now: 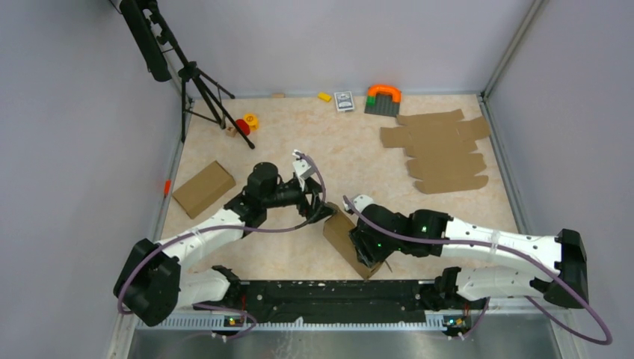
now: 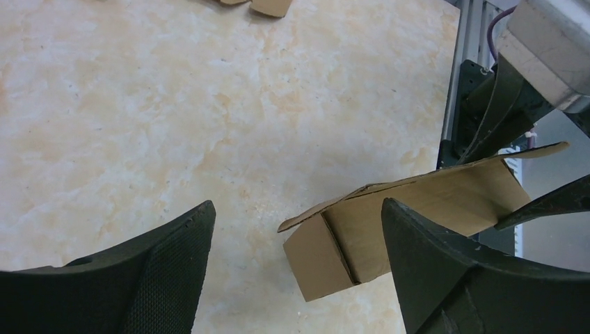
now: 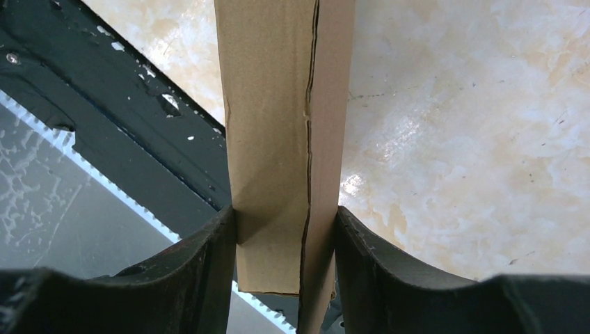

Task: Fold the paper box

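while the right gripper (image 3: 285, 240) is clamping the paper box (image 3: 271, 139), its two dark fingers (image 3: 202, 271) are pressing against opposite faces of the folded cardboard, with a seam between panels running down the side that the wrist camera is facing. from above, the paper box (image 1: 345, 238) is sitting near the front edge of the table (image 1: 299, 142), between the two arms, and it is angling from the middle of the table down toward the black rail at the arms' bases. the right gripper (image 1: 366, 250) is holding it at its near end. in the left wrist view the paper box (image 2: 431, 202) is showing a partly closed form, with one thin flap sticking out loose along its top edge.

the left gripper (image 1: 318, 206) is hovering at the box's far end. its jaws are standing wide apart, and the left gripper (image 2: 298, 207) is clamping nothing: the box's corner is lying in the gap, closer to the right-hand finger (image 2: 445, 278).

elsewhere, a flat, unfolded cardboard box (image 1: 437, 149) is lying at the far right, a closed brown box (image 1: 203, 188) is resting at the left, and a black tripod (image 1: 198, 82) is standing in the far left corner.
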